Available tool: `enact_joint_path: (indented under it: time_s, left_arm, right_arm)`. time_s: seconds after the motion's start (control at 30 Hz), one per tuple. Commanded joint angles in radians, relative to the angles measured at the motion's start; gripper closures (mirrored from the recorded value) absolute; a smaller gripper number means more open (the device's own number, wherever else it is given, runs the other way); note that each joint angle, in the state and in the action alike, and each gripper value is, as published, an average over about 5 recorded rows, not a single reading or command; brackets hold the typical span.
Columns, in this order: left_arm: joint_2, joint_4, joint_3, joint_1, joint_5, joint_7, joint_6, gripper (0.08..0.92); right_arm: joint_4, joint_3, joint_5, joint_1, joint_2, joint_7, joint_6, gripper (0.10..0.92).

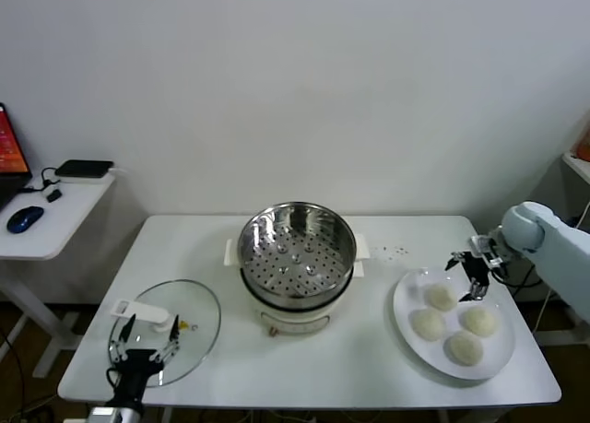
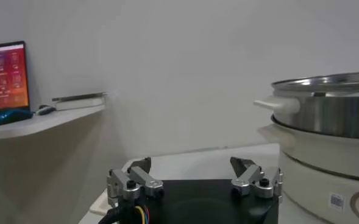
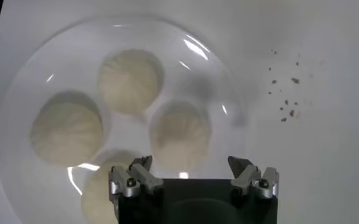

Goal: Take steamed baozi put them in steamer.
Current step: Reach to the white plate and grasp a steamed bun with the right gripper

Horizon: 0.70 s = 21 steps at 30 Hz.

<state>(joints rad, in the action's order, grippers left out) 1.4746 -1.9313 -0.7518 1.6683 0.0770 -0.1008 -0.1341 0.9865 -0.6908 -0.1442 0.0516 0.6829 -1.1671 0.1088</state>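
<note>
White tabletop (image 1: pixel 369 368): right gripper (image 1: pixel 467 277) gapes wide, empty, above the plate's (image 1: pixel 406 317) baozi (image 1: pixel 441 297).

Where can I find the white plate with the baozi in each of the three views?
Head view: white plate on the table's right, beside the steamer.
Left wrist view: not in it.
Right wrist view: fills the left and middle of the picture, rim beyond the right gripper.
Shared landmark: four baozi.

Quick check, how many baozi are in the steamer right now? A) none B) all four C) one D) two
A: the steamer shows only its bare perforated tray, and all four baozi sit on the white plate under the open right end effector.
</note>
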Motion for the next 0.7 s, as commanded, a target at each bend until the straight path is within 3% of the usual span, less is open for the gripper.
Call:
enact_joint_path:
  time_s: [0.03, 0.7]
  left_arm:
    - [0.002, -0.001, -0.002, 0.001, 0.0, 0.0, 0.003, 0.177]
    - [0.003, 0.003, -0.004, 0.005, 0.002, 0.002, 0.003, 0.177]
  right_arm:
    - [-0.046, -0.04, -0.019, -0.01, 0.057, -0.006, 0.007, 0.203]
    - [-0.073, -0.009, -0.044, 0.019, 0.075, -0.005, 0.004, 0.203]
